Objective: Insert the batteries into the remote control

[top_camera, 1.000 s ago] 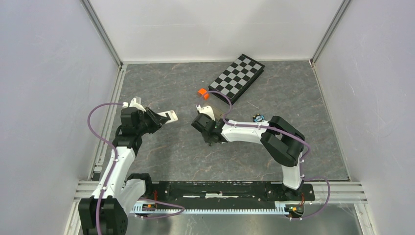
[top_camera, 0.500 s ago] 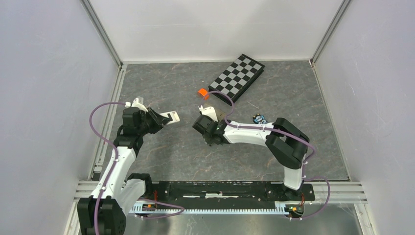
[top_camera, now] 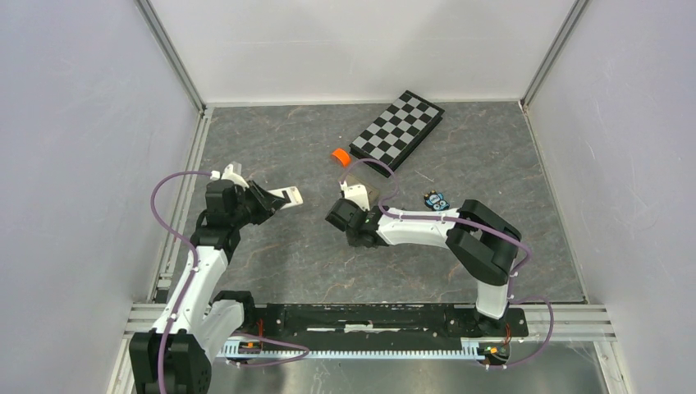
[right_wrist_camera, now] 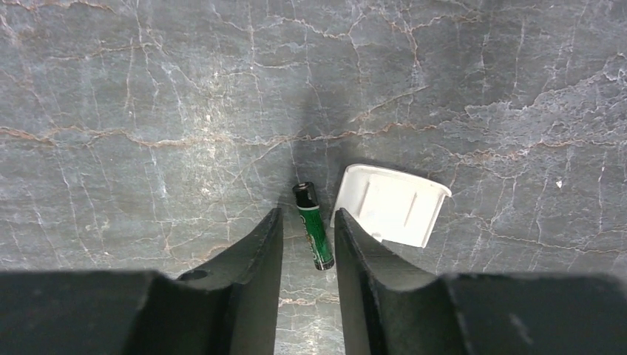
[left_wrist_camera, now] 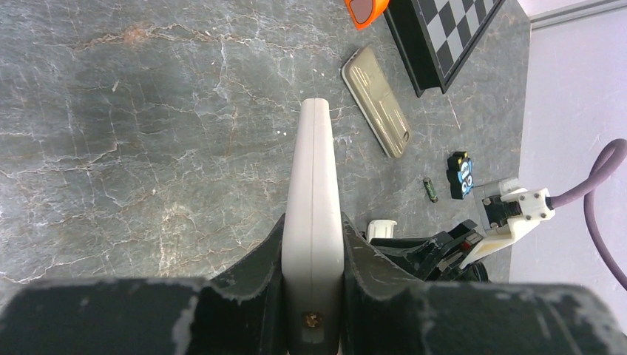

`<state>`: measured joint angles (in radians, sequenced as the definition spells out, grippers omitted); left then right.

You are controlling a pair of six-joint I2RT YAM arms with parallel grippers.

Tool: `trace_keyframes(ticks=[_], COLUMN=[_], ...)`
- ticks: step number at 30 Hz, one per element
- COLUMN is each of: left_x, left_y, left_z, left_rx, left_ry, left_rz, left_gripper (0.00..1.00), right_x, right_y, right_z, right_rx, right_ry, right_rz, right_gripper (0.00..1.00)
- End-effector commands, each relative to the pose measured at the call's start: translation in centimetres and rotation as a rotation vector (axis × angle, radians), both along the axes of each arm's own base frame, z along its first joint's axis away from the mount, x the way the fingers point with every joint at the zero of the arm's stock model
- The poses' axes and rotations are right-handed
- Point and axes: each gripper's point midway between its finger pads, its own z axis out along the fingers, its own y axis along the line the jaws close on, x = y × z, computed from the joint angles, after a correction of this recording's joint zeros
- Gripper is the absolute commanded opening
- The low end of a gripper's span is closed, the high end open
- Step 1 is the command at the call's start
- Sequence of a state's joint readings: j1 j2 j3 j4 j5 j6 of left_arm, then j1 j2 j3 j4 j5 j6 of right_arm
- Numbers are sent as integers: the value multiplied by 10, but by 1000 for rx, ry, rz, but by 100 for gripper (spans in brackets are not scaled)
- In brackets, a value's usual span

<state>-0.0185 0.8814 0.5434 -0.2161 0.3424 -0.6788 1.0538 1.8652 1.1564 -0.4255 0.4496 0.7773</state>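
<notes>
Jaws of the left gripper [left_wrist_camera: 313,237] are clamped on both sides of the white remote control [left_wrist_camera: 313,163], which sits edge-up between them and juts out over the grey marbled table [right_wrist_camera: 148,111] on the left of the scene. Near the middle, the right gripper [right_wrist_camera: 308,214] points down with its jaws parted only a little. They straddle a green-and-black battery [right_wrist_camera: 313,231] that lies flat on the table, with a sliver of space on either side, so nothing is gripped. A white cover [right_wrist_camera: 390,205] lies just beside that battery. A second battery [left_wrist_camera: 430,189] lies further right, next to a small blue-and-black gadget [top_camera: 433,199]. A beige slab [left_wrist_camera: 375,102] lies on the table near an orange roll [top_camera: 340,155] and a folded chessboard [top_camera: 398,131] at the far side.
</notes>
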Motion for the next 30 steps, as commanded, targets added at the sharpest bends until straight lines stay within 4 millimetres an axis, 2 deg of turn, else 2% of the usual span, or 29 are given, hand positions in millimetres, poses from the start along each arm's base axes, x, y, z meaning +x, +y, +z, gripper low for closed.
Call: trace_keyframes(ticks=[1, 6, 14, 20, 25, 30], left_x=[2, 3, 0, -7, -14, -21], left_y=[-4, -5, -14, -38, -49, -57], left_z=[10, 9, 7, 7, 1, -5], left_rx=[11, 5, -21, -56, -103, -152], left_ry=[-54, -48, -36, -28, -13, -6], left_rz=[-38, -44, -85, -192, -228, -254], left_gripper=[2, 2, 2, 2, 2, 2], right_x=[-3, -1, 3, 14, 19, 24], right_y=[6, 4, 0, -1, -7, -17], right_z=[-8, -9, -10, 22, 46, 55], right_rx=[12, -7, -27, 41, 86, 113], right_ry=[29, 16, -4, -113, -171, -189], right_rz=[-15, -6, 19, 23, 21, 11], right_gripper=[32, 26, 8, 6, 6, 7])
